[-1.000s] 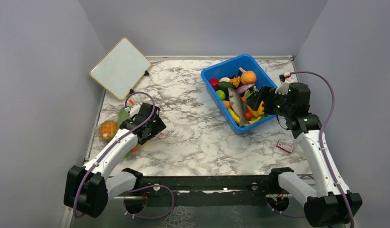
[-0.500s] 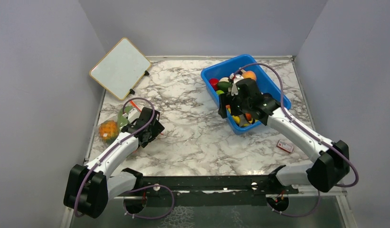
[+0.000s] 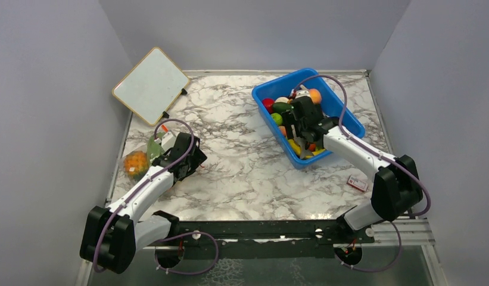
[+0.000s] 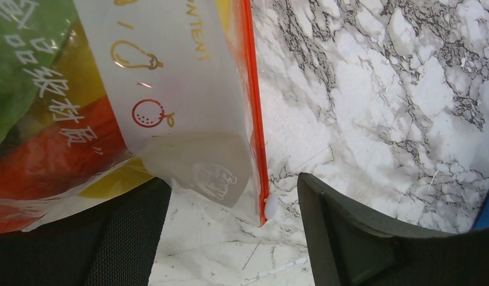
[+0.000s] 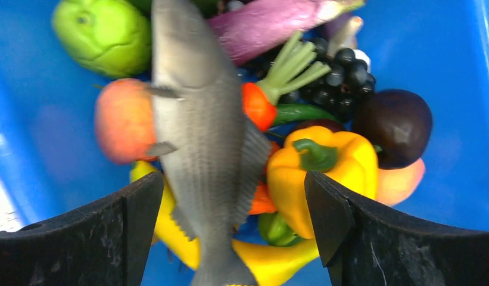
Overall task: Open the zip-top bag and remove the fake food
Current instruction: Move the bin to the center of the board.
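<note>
The zip-top bag [image 3: 148,156] lies at the table's left edge, clear plastic with print and an orange-red zip strip [image 4: 252,113] ending in a white slider [image 4: 268,208]. Fake food shows through it: an orange pineapple [image 3: 135,162], a green leaf [image 3: 154,145], plus red and yellow shapes [image 4: 57,161]. My left gripper [image 3: 185,158] [image 4: 233,205] stands open right of the bag. The bag's zip corner sits between its fingers [image 4: 349,232], touching neither. My right gripper [image 3: 298,123] [image 5: 233,205] hangs open over the blue bin, above a grey toy fish [image 5: 206,131].
The blue bin [image 3: 346,116] at the back right holds several toy foods, among them a yellow pepper [image 5: 325,170], black grapes [image 5: 343,71] and a peach [image 5: 124,119]. A whiteboard [image 3: 151,85] leans at the back left. A small red and white packet [image 3: 357,183] lies at the right edge.
My right arm came down lower over the bin and shifted a little left. The left gripper shifted only slightly beside the bag.
</note>
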`<state>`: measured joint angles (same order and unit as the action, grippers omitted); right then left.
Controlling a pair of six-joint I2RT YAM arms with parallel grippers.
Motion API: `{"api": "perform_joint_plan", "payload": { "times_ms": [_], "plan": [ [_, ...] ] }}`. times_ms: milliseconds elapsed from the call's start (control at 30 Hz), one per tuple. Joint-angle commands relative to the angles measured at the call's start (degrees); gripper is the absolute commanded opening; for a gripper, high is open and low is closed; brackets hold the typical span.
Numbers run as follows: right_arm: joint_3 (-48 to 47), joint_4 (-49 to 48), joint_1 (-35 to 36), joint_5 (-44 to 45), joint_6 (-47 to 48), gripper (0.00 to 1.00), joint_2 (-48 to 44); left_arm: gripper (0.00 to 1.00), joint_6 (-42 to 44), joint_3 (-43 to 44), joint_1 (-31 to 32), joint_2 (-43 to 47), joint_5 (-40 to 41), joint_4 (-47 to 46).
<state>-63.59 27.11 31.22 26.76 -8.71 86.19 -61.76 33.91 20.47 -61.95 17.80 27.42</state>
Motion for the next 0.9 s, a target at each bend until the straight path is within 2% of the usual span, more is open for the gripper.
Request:
{"api": "perform_joint_plan", "payload": {
  "times_ms": [0, 100, 233, 333, 433, 600, 733, 867],
  "plan": [
    [0.0, -1.1, -2.7, -4.0, 0.7, 0.90, -2.2, 0.79, 2.3, 0.2, -0.3, -0.8, -1.0, -2.7],
    [-1.1, -2.8, -2.6, -15.9, 0.3, 0.89, -5.7, 0.79, 2.3, 0.7, -0.3, -1.5, -1.0, -3.0],
    [0.5, -7.5, -2.6, -26.1, -4.7, 0.86, -12.2, 0.79, 3.0, 1.1, -0.3, -1.4, -1.3, -2.9],
    [1.8, -8.5, -2.2, -31.9, -7.0, 0.82, -12.2, 0.77, 2.5, 0.5, -0.3, -1.2, -0.1, -3.0],
    [1.8, -6.4, -1.1, -29.3, -7.8, 0.82, -9.7, 0.77, 2.2, 0.3, -0.5, -1.1, 0.9, -2.9],
    [4.7, -10.2, 0.7, -27.0, -7.7, 0.82, -9.5, 0.77, -0.6, 0.3, -0.6, -1.9, 3.7, -2.0],
    [4.5, -7.7, 1.0, -19.1, -4.6, 0.83, -5.4, 0.76, -3.1, 0.6, -0.7, -3.1, 4.2, -2.2],
    [4.6, -6.2, 1.1, -6.7, -6.3, 0.83, -3.8, 0.65, -2.8, 1.4, -0.8, -4.7, 3.2, -2.6]
  ]
}}
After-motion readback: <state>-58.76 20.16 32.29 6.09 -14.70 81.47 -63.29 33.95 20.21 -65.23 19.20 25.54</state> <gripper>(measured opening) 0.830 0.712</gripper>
